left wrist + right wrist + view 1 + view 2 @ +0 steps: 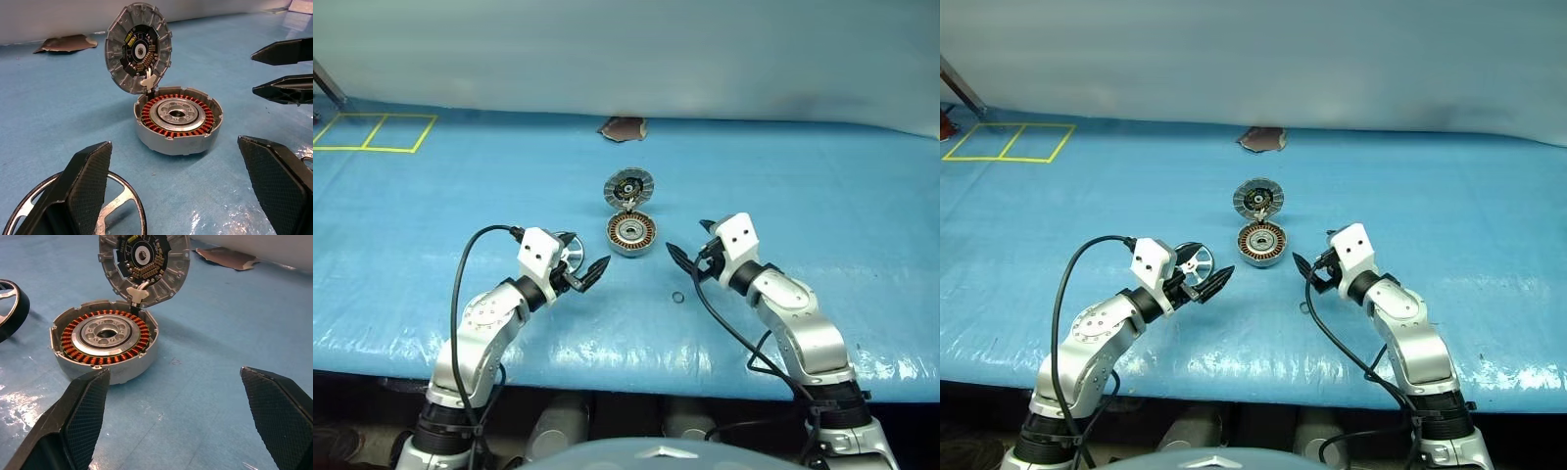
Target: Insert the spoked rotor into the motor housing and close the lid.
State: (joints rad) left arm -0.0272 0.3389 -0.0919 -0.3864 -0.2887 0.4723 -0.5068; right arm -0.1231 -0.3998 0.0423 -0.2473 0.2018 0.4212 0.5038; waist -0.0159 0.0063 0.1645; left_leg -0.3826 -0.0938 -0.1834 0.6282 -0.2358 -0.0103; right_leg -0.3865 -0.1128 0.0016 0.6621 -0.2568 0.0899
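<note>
Spoked rotor (1197, 266) lies on the blue table (1449, 196) at the near left, partly behind the left gripper (1215, 281), whose jaws stand open just beside its right rim. In the eye views the motor housing (631, 234) sits at the centre, open face up, between and slightly beyond both grippers. The lid (628, 186) stands up from the housing's far edge, inner face toward the robot. The right gripper (690, 255) hovers near the housing's right, jaws open and holding nothing. A small black ring (677, 297) lies on the table nearer than the right gripper.

Left wrist view: the rotor's rim shows behind one open finger (83, 186), with the housing ahead.

Right wrist view: the housing lies ahead of the spread fingers (78, 421).
</note>
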